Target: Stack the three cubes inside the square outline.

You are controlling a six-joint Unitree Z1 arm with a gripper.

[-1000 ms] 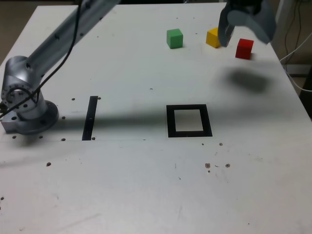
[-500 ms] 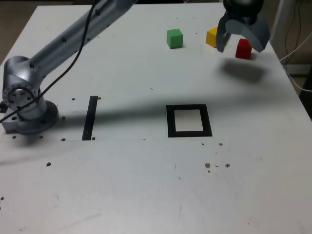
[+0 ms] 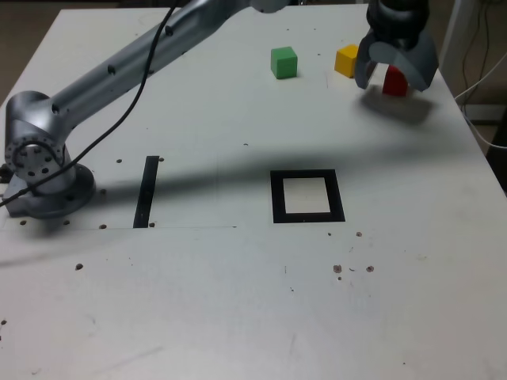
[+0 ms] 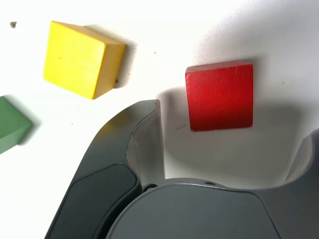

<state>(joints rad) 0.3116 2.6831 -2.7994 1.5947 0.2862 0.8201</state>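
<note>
The big white table holds everything. The long grey arm reaches across it to the far side. The gripper has its jaws wide apart, one on each side of the red cube, not touching it. The square outline lies well apart, nearer the middle. A thin black strip lies to the exterior view's left of it. The yellow cube sits just beside the gripper. The green cube is farther along.

No legible text or markings.
</note>
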